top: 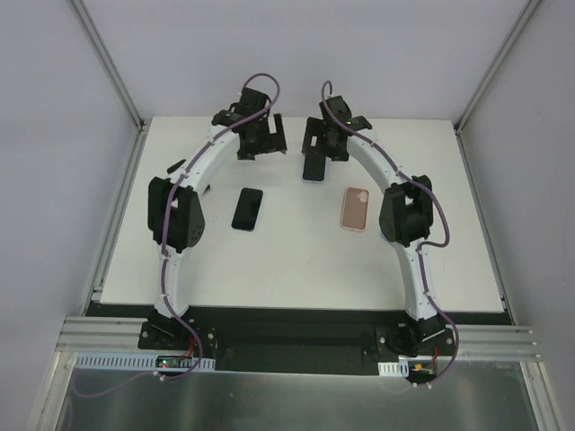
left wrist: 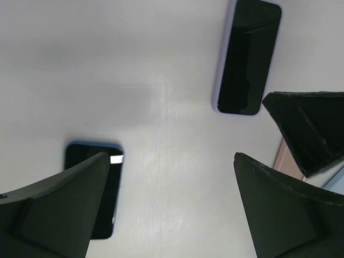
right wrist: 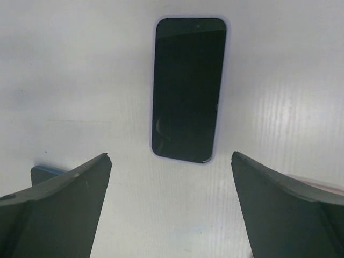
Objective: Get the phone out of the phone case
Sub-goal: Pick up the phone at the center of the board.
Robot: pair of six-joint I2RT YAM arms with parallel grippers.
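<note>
A black-screened phone in a pale lavender case point(top: 314, 168) lies screen up at the table's far middle. It shows in the right wrist view point(right wrist: 188, 88) and the left wrist view point(left wrist: 247, 56). My right gripper point(top: 325, 148) hovers over its far end, open and empty point(right wrist: 171, 158), with the phone just ahead of the fingertips. My left gripper point(top: 261, 146) is open and empty point(left wrist: 172, 161) over bare table to the phone's left. Neither gripper touches the phone.
A second dark phone with a blue edge point(top: 248, 208) lies nearer, left of centre, partly behind my left finger point(left wrist: 94, 183). A pink phone-shaped piece, open side up point(top: 357, 209), lies right of centre. The right gripper's finger point(left wrist: 306, 129) shows in the left wrist view.
</note>
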